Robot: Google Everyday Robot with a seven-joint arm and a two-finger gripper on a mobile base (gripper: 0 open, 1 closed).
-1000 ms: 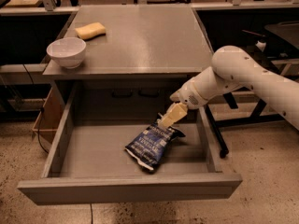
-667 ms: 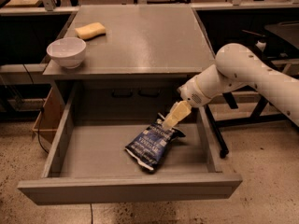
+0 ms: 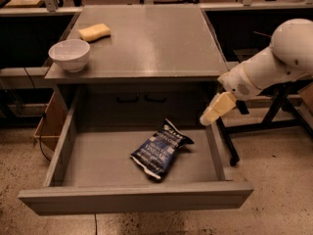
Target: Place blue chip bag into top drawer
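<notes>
The blue chip bag (image 3: 160, 149) lies flat inside the open top drawer (image 3: 137, 202), right of its middle, its white lettering facing up. My gripper (image 3: 211, 115) hangs above the drawer's right wall, to the upper right of the bag and clear of it. It holds nothing. The white arm reaches in from the right.
A white bowl (image 3: 69, 54) and a yellow sponge (image 3: 94, 32) sit on the left of the grey table top (image 3: 156, 43). A panel with two dark handles (image 3: 142, 99) is behind the drawer. A black stand (image 3: 274, 116) is at the right, a cardboard box (image 3: 49, 126) at the left.
My gripper has lifted away from the bag and moved right, out of the drawer to above its right wall. The bag stays in the drawer.
</notes>
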